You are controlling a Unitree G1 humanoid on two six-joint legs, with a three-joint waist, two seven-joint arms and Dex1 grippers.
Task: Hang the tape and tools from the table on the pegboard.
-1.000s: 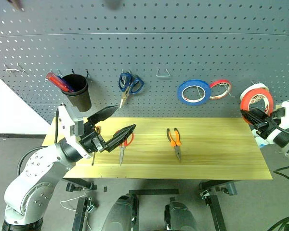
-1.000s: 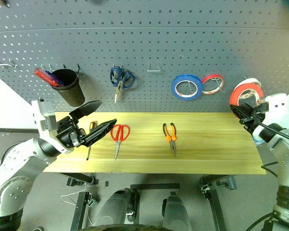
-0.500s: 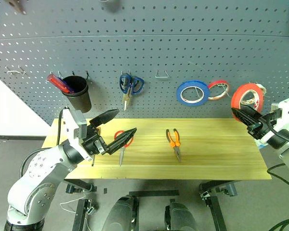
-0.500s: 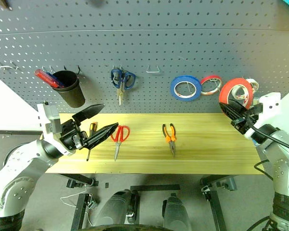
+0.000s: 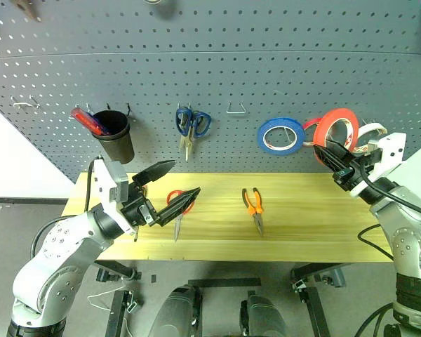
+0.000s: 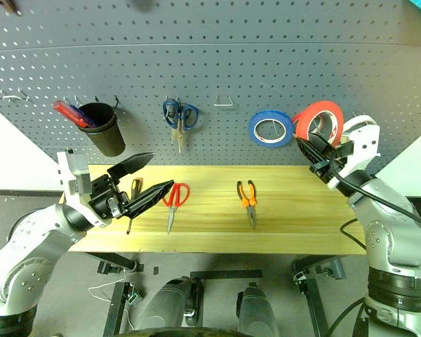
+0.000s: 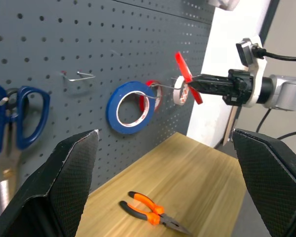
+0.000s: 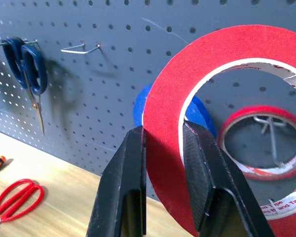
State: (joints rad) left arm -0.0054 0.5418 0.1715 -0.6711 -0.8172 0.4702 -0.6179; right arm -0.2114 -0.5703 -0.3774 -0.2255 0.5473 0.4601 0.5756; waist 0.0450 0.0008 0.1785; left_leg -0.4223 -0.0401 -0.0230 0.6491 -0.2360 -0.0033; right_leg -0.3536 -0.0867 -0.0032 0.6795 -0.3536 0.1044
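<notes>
My right gripper is shut on the rim of the wide red tape, holding it upright in front of the pegboard, just right of the blue roll. The right wrist view shows both fingers clamping the tape. My left gripper hovers open over the left of the table, holding nothing. Under it lie the red-handled scissors and the orange-and-black screwdriver. The small orange-handled pliers lie at the table's middle.
On the pegboard hang blue-handled scissors, a blue tape roll, a thin red roll and a white roll behind the held tape. A black cup hangs at the left. An empty hook sits between the scissors and the rolls.
My right gripper has carried the red tape to the left and slightly up, from beside the white roll to next to the blue roll. The left arm has kept still.
</notes>
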